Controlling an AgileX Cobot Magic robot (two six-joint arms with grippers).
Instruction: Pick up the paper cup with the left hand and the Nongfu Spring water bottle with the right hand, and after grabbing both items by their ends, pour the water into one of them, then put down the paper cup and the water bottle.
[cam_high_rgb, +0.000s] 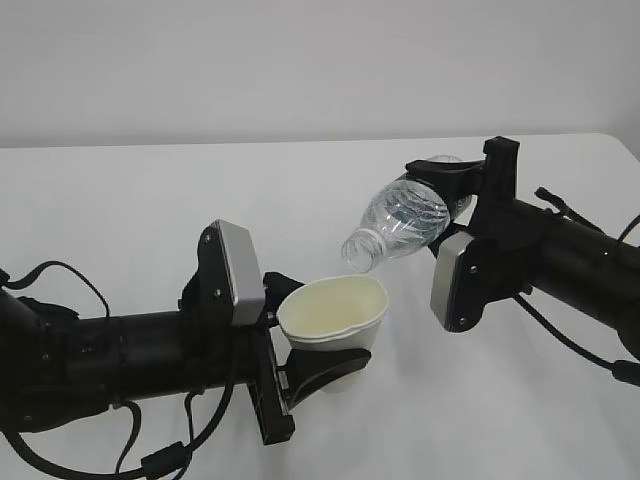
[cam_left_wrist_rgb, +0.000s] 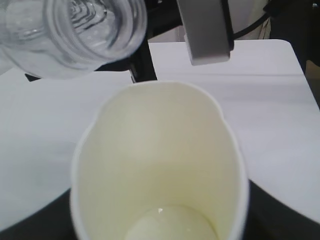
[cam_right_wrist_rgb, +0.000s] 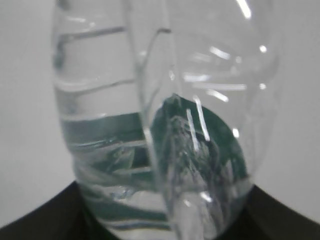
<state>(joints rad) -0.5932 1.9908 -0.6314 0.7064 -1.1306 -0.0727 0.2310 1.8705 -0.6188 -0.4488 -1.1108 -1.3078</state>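
My left gripper (cam_high_rgb: 318, 338) is shut on the paper cup (cam_high_rgb: 335, 312), held off the table with its mouth tilted up and slightly to the left. In the left wrist view the paper cup (cam_left_wrist_rgb: 160, 160) fills the frame, cream inside, with a small glint at its bottom. My right gripper (cam_high_rgb: 447, 200) is shut on the base end of the Nongfu Spring water bottle (cam_high_rgb: 405, 215). The bottle is tipped neck-down, its open mouth just above the cup's far rim. No stream of water shows. The bottle (cam_right_wrist_rgb: 165, 125), clear with a green label, fills the right wrist view; the bottle's neck (cam_left_wrist_rgb: 75, 30) hangs over the cup.
Both arms hover over a white table (cam_high_rgb: 150, 200) in front of a plain pale wall. The table's far right corner (cam_high_rgb: 612, 142) lies behind the right arm. Black cables (cam_high_rgb: 60, 285) loop off the left arm near the front left edge.
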